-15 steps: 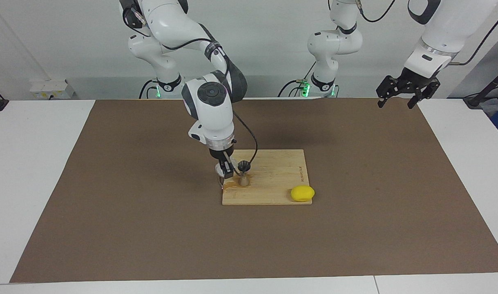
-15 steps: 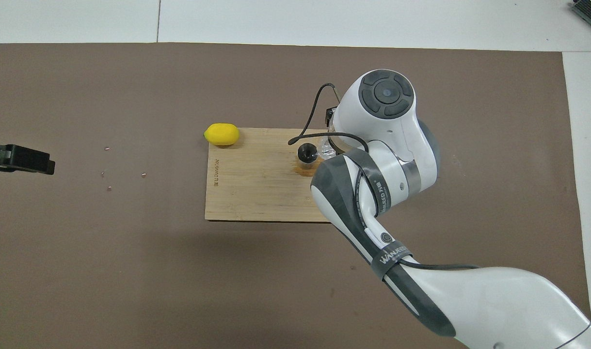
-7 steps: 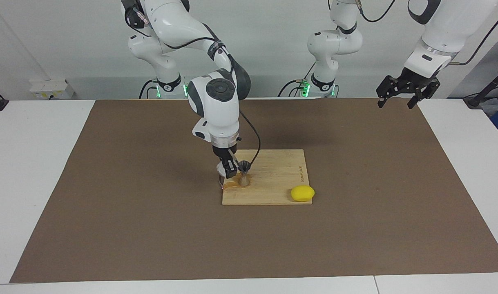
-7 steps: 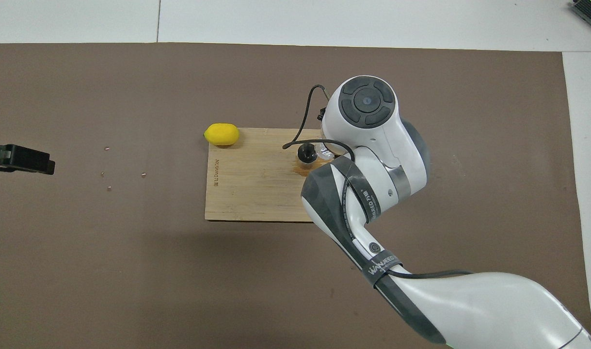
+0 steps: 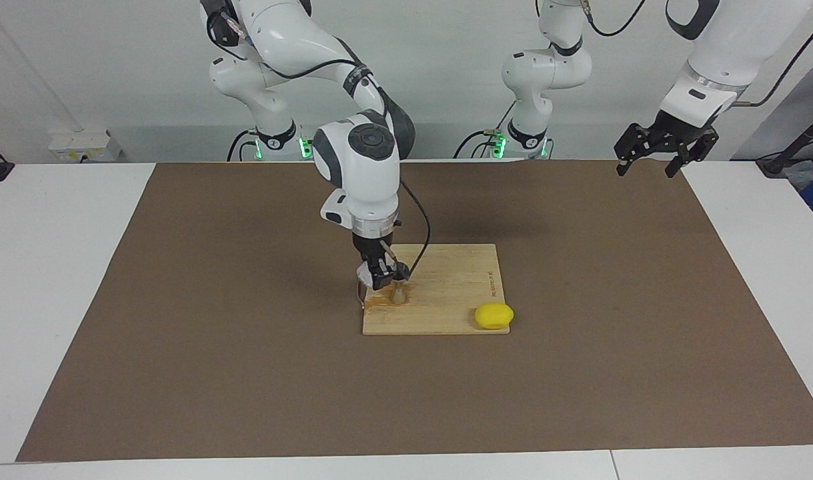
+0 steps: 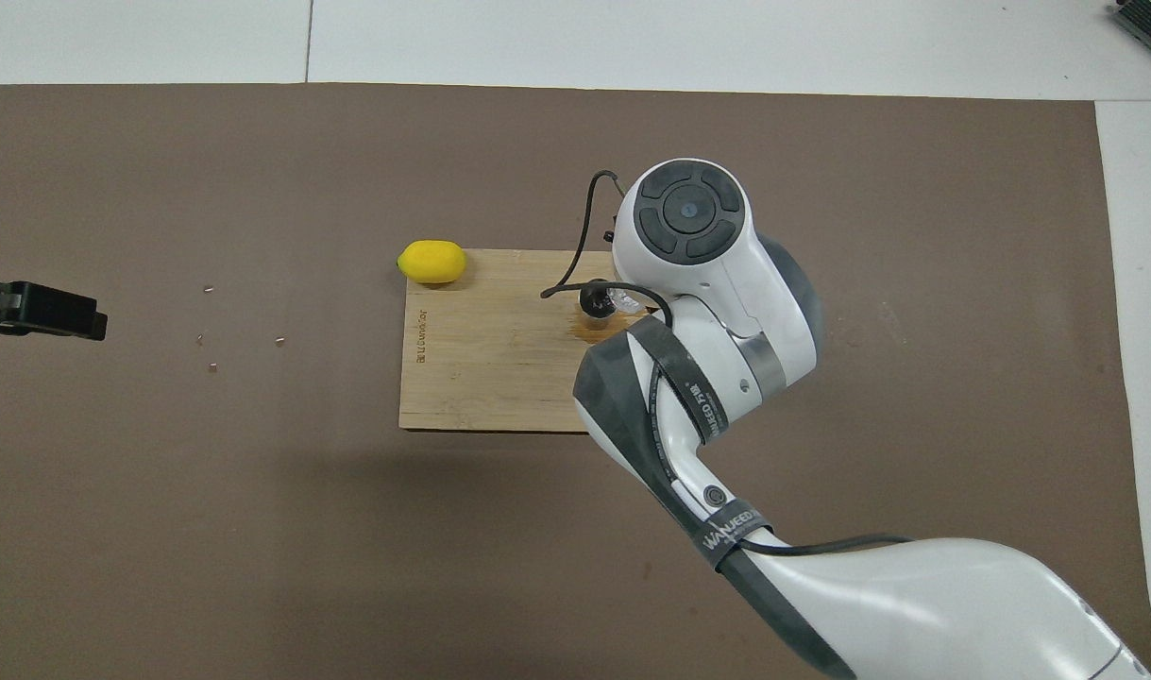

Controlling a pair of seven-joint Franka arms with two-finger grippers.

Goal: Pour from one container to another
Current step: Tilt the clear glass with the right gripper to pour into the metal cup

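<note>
Clear ribbed cup (image 5: pixel 366 275) clamped in right gripper (image 5: pixel 377 277), over jigger (image 5: pixel 397 291) at cutting board (image 5: pixel 446 293) edge toward right arm's end; contents unclear. Lemon (image 5: pixel 493 315) on board corner. Left gripper (image 5: pixel 666 148) spread, waiting over mat (image 5: pixel 246 367) corner.

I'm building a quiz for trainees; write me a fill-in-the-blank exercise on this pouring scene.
1. The right gripper holds the clear ribbed ____ beside the silver hourglass jigger.
2. The jigger stands on the wooden cutting ____.
3. The yellow lemon lies at the board's ____.
4. The left gripper waits with jaws ____.

Missing: cup; board; corner; open
</note>
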